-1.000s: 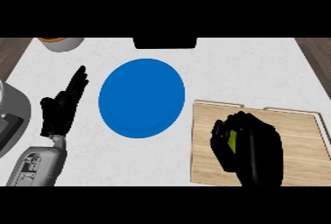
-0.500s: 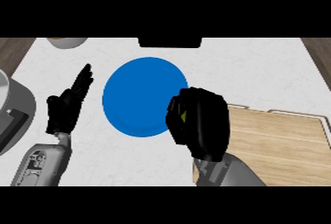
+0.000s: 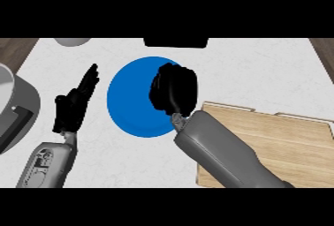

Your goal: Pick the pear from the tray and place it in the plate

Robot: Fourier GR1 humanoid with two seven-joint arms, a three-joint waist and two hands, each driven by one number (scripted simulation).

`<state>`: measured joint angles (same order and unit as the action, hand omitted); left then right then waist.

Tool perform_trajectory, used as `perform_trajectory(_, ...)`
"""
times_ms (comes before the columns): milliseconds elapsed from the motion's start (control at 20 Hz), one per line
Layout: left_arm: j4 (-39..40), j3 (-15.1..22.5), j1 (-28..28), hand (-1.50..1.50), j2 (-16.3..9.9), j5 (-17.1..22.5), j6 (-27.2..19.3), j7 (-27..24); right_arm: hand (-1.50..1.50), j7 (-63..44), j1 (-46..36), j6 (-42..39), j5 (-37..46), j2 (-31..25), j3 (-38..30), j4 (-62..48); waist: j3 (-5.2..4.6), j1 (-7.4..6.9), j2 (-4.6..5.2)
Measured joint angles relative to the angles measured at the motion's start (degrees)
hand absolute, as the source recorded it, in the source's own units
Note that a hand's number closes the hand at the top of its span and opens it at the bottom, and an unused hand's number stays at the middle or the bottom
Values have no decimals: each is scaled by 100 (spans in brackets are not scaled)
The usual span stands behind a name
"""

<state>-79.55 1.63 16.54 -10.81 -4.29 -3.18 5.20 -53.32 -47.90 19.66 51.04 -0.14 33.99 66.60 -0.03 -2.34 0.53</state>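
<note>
The blue plate lies in the middle of the white counter. My right hand hangs over the plate's right half with its fingers curled downward. The pear is hidden inside that hand and no part of it shows. The wooden tray sits at the right with its surface bare. My left hand rests open to the left of the plate, fingers pointing up, apart from the plate's rim.
A grey rounded appliance fills the left edge. A pale bowl stands at the back left and a black object at the back centre. My right forearm crosses the tray's near left corner.
My right hand has carried the pear leftward from the tray to above the plate. The pear's green skin, visible before, is now covered by the fingers. The left hand stayed put.
</note>
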Motion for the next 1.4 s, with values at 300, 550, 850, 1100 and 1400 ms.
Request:
perform_trajectory(300, 56, 94, 111, 0, 110, -74, -2, -18, -150, -74, -610, 260, -797, 0, 390, -1392, -1, -133, 31)
perform_trajectory(550, 158, 131, 227, 0, 161, -79, 56, -46, -150, 261, -718, 849, -1683, 2, 343, -2111, 3, -256, 78)
perform_trajectory(850, 130, 173, 271, 0, 179, -100, 105, -53, -150, 862, -705, 1659, -2519, 3, 468, -2531, 8, -378, 106)
perform_trajectory(1100, 130, 75, 245, 0, 89, -21, 197, -75, -150, 1438, -643, 2599, -3053, -3, 393, -2259, 11, -348, 85)
perform_trajectory(1400, 43, -40, 15, 0, 35, -28, 118, -82, -150, 1809, -419, 3601, -3326, -15, 105, -1873, 8, -59, -4)
